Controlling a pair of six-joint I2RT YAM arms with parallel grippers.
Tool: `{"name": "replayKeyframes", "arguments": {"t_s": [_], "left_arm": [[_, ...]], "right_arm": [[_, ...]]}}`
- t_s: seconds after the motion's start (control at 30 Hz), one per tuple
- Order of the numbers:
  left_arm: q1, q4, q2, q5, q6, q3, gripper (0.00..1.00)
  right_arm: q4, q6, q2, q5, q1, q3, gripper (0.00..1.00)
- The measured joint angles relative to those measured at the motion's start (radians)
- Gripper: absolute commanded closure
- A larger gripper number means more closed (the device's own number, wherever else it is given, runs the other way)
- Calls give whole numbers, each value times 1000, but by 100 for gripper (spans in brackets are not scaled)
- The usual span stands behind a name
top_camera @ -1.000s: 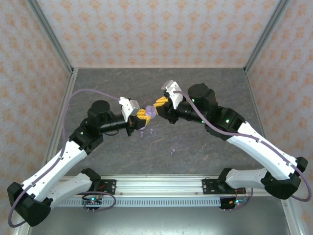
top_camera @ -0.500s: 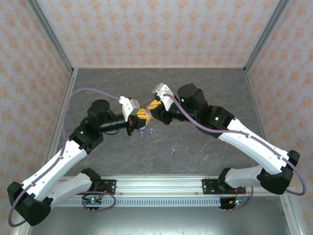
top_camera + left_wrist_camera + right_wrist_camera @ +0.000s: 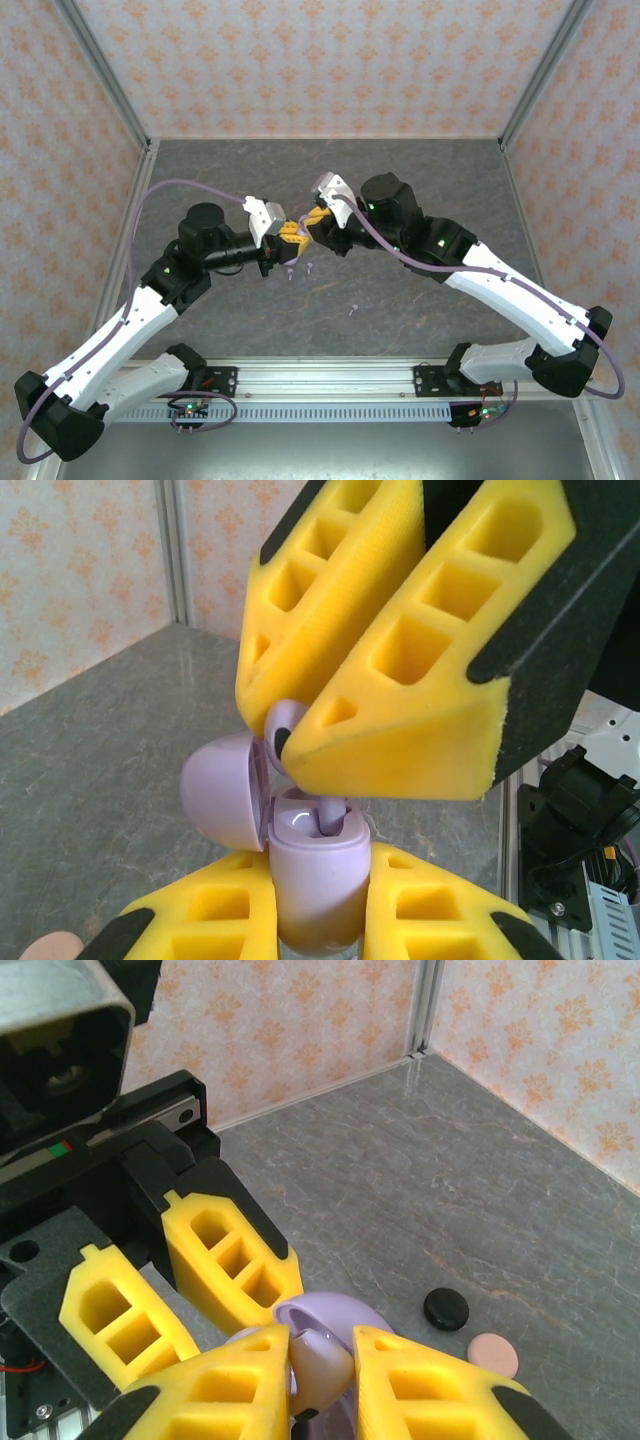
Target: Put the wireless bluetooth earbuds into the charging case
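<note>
Btwn patterned walls (image 3: 300, 60), grey tabletop (image 3: 220, 170)

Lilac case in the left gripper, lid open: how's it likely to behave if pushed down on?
Likely rigid: the lilac case looks like a smooth hard shell, unsquashed in the left gripper. Probably slippery: with glossy rounded sides, the right gripper pressing its earbud in might slide or tilt it. The open lid hangs sideways off its hinge, so it is likely fragile if bumped.
</note>
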Motion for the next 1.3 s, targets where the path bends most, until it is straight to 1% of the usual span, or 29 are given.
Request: {"name": "replayKeyframes", "arguments": {"t_s": [0.23, 0.47, 0.57, 0.7, 0.9, 1.0, 1.13, 1.3], "left_arm": [[0, 0, 0, 0, 0, 0, 100], [0, 7, 0, 1, -9, 0, 100], [0, 16, 0, 2, -26, -2, 100], [0, 57, 0, 2, -48, -12, 100], [0, 115, 0, 2, -72, -14, 100], [0, 139, 0, 2, -74, -20, 100], [0, 154, 0, 2, -81, -30, 100], [0, 175, -2, -12, -88, -44, 100]], "right_arm": [[-1, -3, 0, -15, 0, -6, 80], [-1, 8, 1, -40, 0, -6, 74], [-1, 20, 3, -42, -2, -3, 69], [-24, 52, 12, -63, -15, 29, 60], [-53, 124, 17, -112, -63, 107, 43], [-54, 156, 14, -127, -83, 129, 40], [-69, 189, 2, -130, -98, 130, 38], [-132, 254, -26, -85, -145, 128, 38]]}}
